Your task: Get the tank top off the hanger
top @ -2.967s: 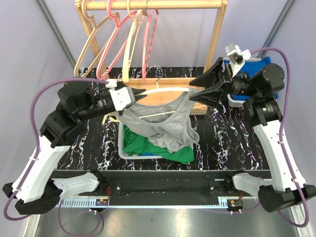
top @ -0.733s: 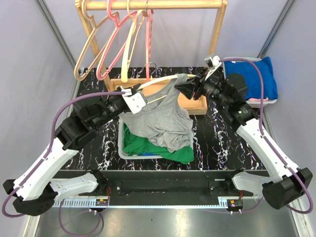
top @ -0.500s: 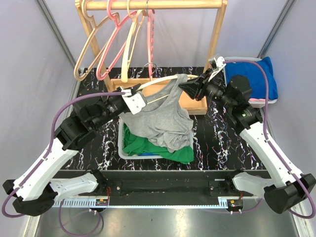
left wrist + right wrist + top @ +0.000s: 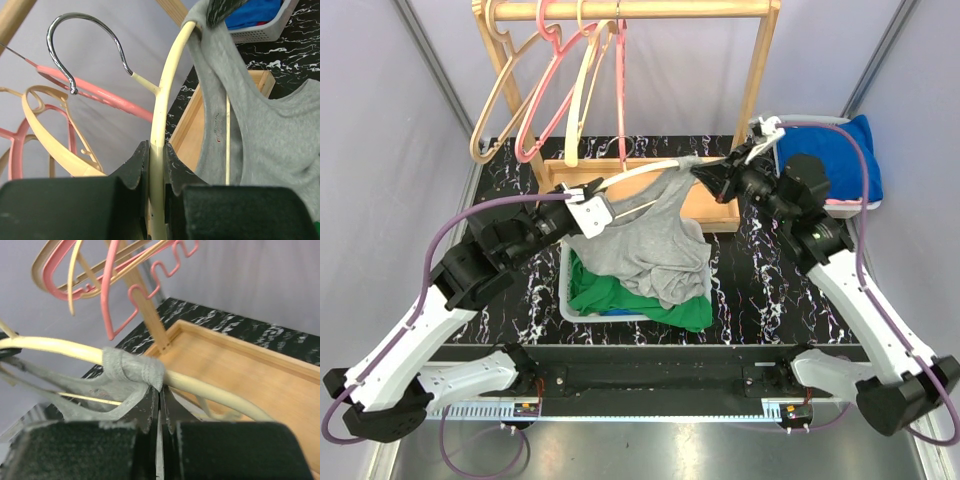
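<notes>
Tank top (image 4: 650, 240), grey, hangs from the cream hanger (image 4: 640, 172) above a basket (image 4: 563, 290). The left gripper (image 4: 156, 150) clamps the hanger's arm. The right gripper (image 4: 159, 392) has its fingers pressed together at the strap wrapped over the hanger.

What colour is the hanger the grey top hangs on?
The hanger is cream, clearest in the left wrist view.

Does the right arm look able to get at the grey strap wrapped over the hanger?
Likely yes: the right gripper sits shut right under the strap on the hanger, nothing between them; whether it pinches cloth, I cannot tell.
</notes>
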Controlling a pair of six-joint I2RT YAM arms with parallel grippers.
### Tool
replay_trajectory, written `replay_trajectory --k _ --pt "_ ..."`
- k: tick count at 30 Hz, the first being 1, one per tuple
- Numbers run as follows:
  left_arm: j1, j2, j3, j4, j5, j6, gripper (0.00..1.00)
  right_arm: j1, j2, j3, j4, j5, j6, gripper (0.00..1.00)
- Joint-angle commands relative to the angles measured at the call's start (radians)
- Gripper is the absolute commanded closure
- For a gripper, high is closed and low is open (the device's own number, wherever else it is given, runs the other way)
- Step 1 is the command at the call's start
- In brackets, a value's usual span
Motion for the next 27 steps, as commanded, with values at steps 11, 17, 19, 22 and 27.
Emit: replay_trajectory --k 11,17,19,22,27 --pt "-0.006 -0.068 0.018 0.047 -0.04 0.001 0.91 -0.193 -0.135 -0.028 -0.162 0.26 0.004 1.0" --pt "-0.007 -0.079 0.005 0.096 -0.116 -0.001 0.93 -0.193 -0.164 -0.093 -0.165 0.218 0.021 1.0" --pt "-0.006 -0.08 0.001 0.128 -0.146 -0.005 0.93 -0.193 -0.17 -0.112 -0.173 0.206 0.029 1.0" --pt "-0.007 -0.096 0.004 0.147 -0.156 -0.028 0.93 -0.193 -0.175 -0.133 -0.178 0.205 0.034 1.0" --pt "-0.006 -0.187 -0.041 0.154 -0.019 -0.008 0.93 -0.192 -0.121 -0.126 -0.176 0.2 0.006 1.0"
